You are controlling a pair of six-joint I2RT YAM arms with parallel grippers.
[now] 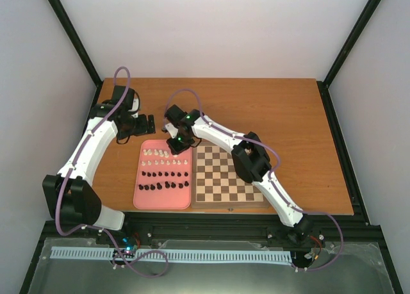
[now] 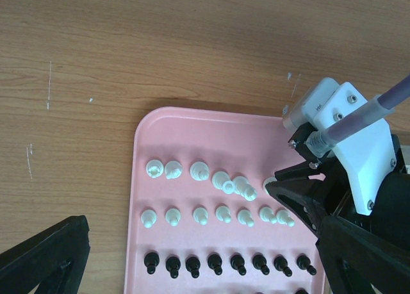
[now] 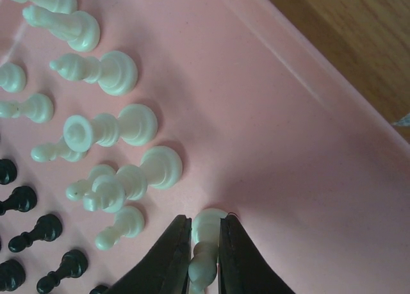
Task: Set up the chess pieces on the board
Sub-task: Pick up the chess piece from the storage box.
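Note:
The white chess pieces (image 2: pixel 221 179) stand in two rows on a pink tray (image 2: pixel 211 130), and black chess pieces (image 2: pixel 214 263) stand in rows below them. My right gripper (image 3: pixel 205 259) is at the tray's far right corner, shut on a white piece (image 3: pixel 206 233) whose base rests on the tray. From above, the right gripper (image 1: pixel 174 143) is just left of the board (image 1: pixel 230 203), whose checkered squares carry no pieces. My left gripper (image 1: pixel 148 122) hovers open above the table just beyond the tray's far edge, with nothing between its fingers (image 2: pixel 48 259).
The tray (image 1: pixel 139 195) lies flush against the board's left side near the table's front edge. The right arm's forearm (image 1: pixel 253 159) crosses above the board. Bare wooden tabletop (image 1: pixel 282 114) extends behind and to the right.

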